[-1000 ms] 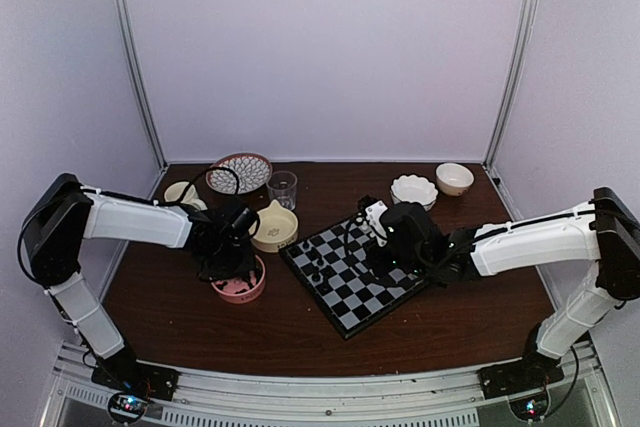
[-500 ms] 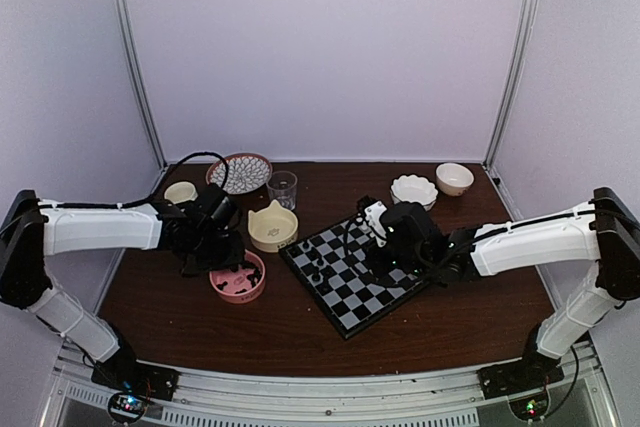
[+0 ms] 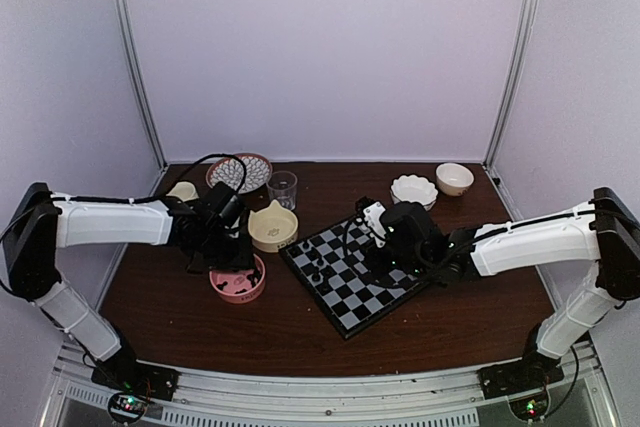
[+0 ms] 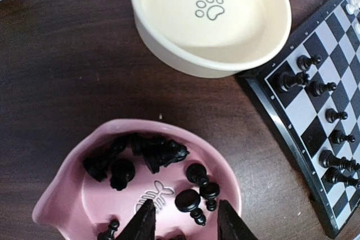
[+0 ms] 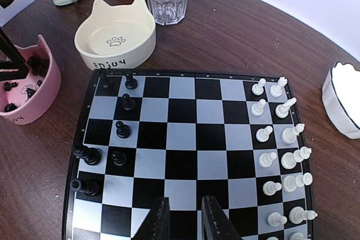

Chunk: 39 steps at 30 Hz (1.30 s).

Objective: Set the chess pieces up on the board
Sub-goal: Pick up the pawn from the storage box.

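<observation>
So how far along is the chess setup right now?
Done: the white pieces stand in two rows along one edge of the board, and several black pieces stand on the opposite side. In hand: nothing; the left hand hovers open over the pink bowl, and the right hand is open over the board. Left: the black pieces lying in that bowl.

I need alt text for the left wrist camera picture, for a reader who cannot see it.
The left end effector, open and empty, hovers over a pink bowl of black chess pieces. Beyond it stands an empty cream bowl with a paw print; at right, the board carries more standing black pieces.
</observation>
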Motion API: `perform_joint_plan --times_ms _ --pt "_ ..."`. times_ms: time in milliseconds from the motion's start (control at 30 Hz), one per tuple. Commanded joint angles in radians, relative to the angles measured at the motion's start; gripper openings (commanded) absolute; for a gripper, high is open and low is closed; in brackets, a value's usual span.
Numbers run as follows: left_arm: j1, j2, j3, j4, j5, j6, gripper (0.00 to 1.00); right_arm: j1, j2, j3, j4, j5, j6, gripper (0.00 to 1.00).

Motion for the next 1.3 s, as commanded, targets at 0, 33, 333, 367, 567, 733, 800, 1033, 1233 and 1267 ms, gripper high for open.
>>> perform_joint_plan --times_ms 0,33,333,367,567,733,800,1033,1233,1267 --pt "0.004 0.027 0.046 0.036 0.054 0.075 0.38 -0.005 -0.025 0.004 0.019 -0.001 0.009 0.23" --pt "0.004 0.033 0.046 0.035 0.056 0.075 0.37 -0.005 -0.023 0.004 0.019 -0.002 0.009 0.23" --pt "0.003 0.091 0.073 0.022 0.075 0.086 0.28 -0.004 -0.018 0.006 0.020 -0.005 0.010 0.23" --pt "0.004 0.099 0.078 0.021 0.076 0.086 0.28 -0.005 -0.019 0.006 0.019 -0.004 0.009 0.23" --pt "0.003 0.132 0.100 0.008 0.083 0.095 0.28 -0.005 -0.025 0.004 0.017 0.000 0.008 0.23" --pt "0.003 0.147 0.105 0.003 0.068 0.095 0.25 -0.005 -0.027 0.003 0.017 0.000 0.009 0.23" --pt "0.003 0.151 0.106 0.001 0.060 0.094 0.23 -0.005 -0.028 0.003 0.016 0.000 0.010 0.23" --pt "0.003 0.153 0.102 -0.013 0.032 0.086 0.21 -0.005 -0.031 0.002 0.015 -0.002 0.010 0.23" --pt "0.003 0.157 0.097 -0.005 0.030 0.095 0.20 -0.004 -0.030 0.002 0.015 -0.003 0.009 0.23" --pt "0.003 0.163 0.102 -0.005 0.034 0.097 0.20 -0.005 -0.030 0.002 0.016 -0.004 0.009 0.23"
